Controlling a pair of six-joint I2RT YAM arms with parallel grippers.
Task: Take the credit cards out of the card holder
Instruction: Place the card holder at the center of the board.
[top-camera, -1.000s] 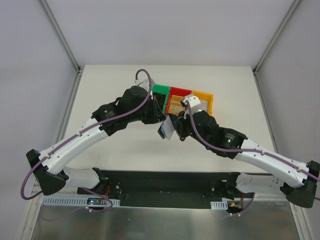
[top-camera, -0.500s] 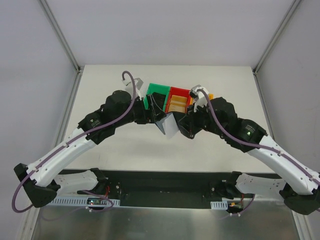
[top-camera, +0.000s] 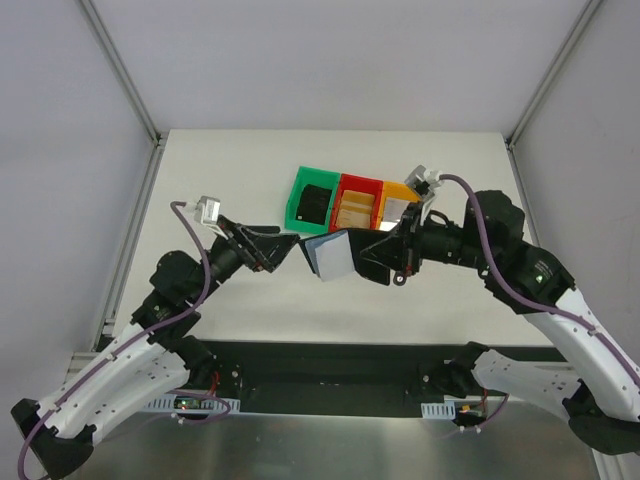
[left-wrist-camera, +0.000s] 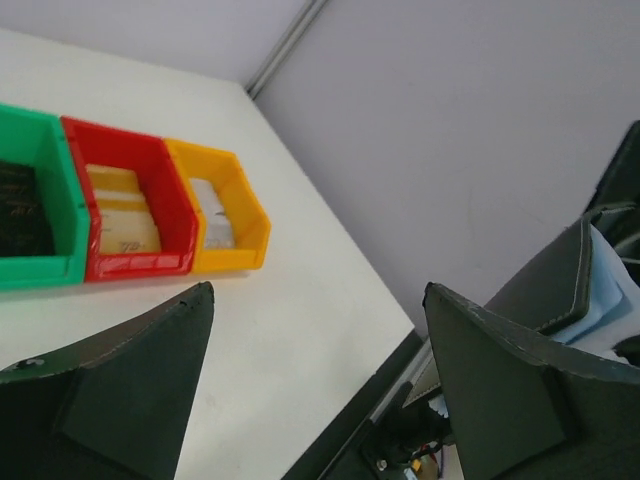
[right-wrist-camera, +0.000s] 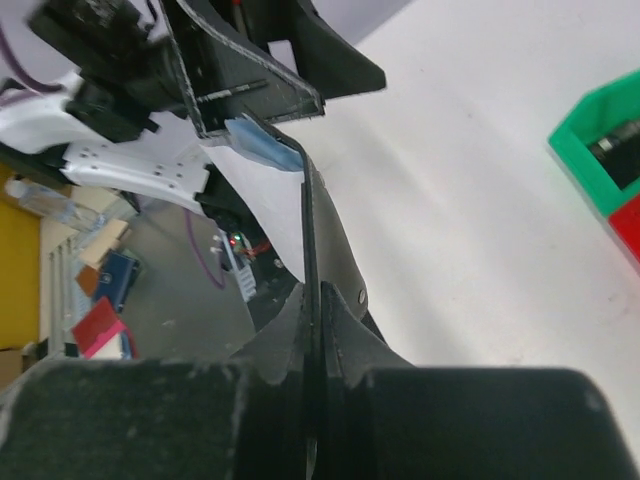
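Top external view shows the right gripper with its fingers pressed together on the black side of the card holder. The holder is open and lifted above the table, and its grey-blue lining faces up toward the camera. It hangs just in front of the row of bins, between the two grippers.

The left gripper is just beside the left edge of the holder, with its fingers spread wide and nothing between them. From this view I cannot tell if one fingertip touches the corner of the holder.

In the left wrist view, the two dark fingers stand far apart, with only bare table between them. The holder is at the right border of this view, outside the right finger, and a bit of its light blue lining shows.

In the right wrist view, the holder is seen from its thin edge. It stands like a dark blade rising out of the closed fingers, with a small blue strip at its top.

Behind the holder stand three bins, touching side by side. The green bin holds something black. The red bin holds pale orange cards. The yellow bin holds a light grey card.
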